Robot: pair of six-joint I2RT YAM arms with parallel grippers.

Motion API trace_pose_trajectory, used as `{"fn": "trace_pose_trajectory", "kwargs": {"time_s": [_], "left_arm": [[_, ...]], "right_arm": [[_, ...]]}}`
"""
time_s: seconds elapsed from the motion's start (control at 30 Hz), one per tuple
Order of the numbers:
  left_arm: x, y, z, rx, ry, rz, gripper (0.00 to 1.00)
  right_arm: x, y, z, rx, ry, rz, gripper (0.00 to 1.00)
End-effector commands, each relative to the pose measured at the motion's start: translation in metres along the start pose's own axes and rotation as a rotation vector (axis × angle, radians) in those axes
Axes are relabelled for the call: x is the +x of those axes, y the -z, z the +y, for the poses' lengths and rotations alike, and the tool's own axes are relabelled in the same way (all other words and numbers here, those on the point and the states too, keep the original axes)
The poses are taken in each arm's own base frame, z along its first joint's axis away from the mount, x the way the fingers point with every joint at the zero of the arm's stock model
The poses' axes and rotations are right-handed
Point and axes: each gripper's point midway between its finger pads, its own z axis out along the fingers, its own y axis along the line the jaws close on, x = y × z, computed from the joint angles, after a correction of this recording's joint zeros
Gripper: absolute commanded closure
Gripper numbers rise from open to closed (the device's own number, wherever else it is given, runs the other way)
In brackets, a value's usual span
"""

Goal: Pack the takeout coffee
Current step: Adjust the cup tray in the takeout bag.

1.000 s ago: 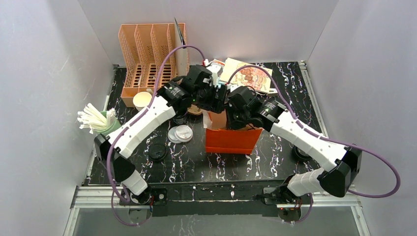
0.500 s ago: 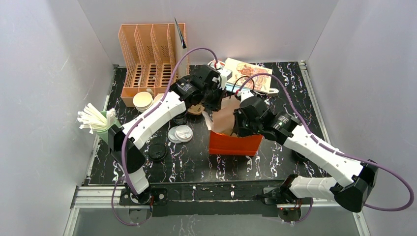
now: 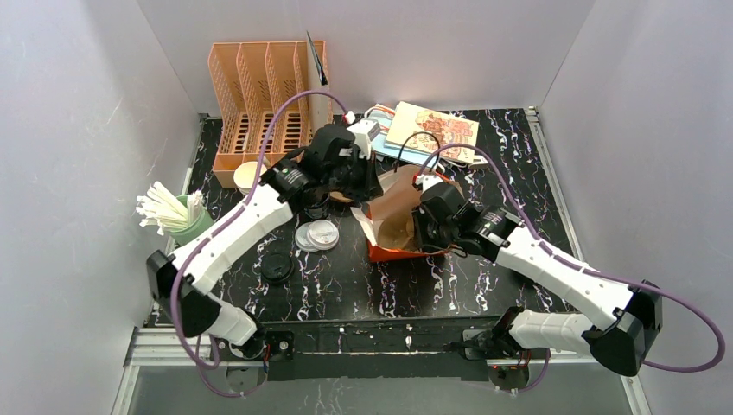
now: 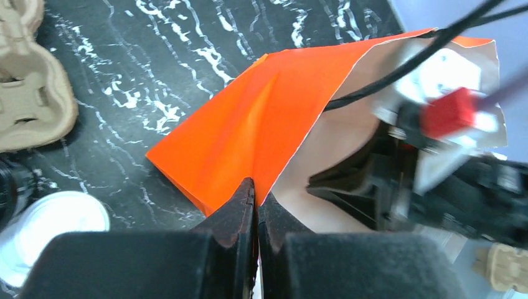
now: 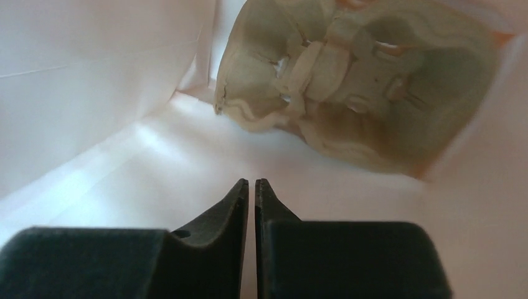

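The orange paper bag (image 3: 386, 252) lies tipped on the counter (image 3: 346, 294) with its mouth gaping. It is probably held that way so things can go in: the left arm (image 3: 251, 216) pins the rim while the right arm (image 3: 553, 264) reaches inside. The left jaws are pressed together on the bag's folded edge (the wrist view shows the orange paper running right in between them), seemingly so that the mouth does not fold shut. The right jaws sit deep within the white lining, all but together with only a sliver between them and nothing gripped. They point at a pulp cup tray (image 5: 361, 87) lying at the bag's bottom and stop short of it. The brown paper cup (image 3: 248, 175) stands outside the bag, on the counter beside the orange rack (image 3: 251, 95) and partly hidden by the left arm, so packing it looks not yet done
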Motion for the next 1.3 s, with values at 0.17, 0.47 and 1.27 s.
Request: {"fn": "trace_pose_trajectory", "kwargs": {"time_s": [0.17,0.47,1.27], "left_arm": [[0.002,0.037,-0.036,0.21,0.016,-0.133,1.0],[0.017,0.04,-0.022,0.106,-0.046,-0.153,1.0],[0.019,0.06,-0.013,-0.136,-0.435,-0.233,1.0]], "right_arm": [[0.001,-0.026,-0.005,-0.002,0.021,-0.077,0.63],[-0.002,-0.052,-0.018,0.053,0.025,-0.146,0.41],[-0.061,-0.089,0.0,-0.017,0.128,-0.38,0.23]]}}
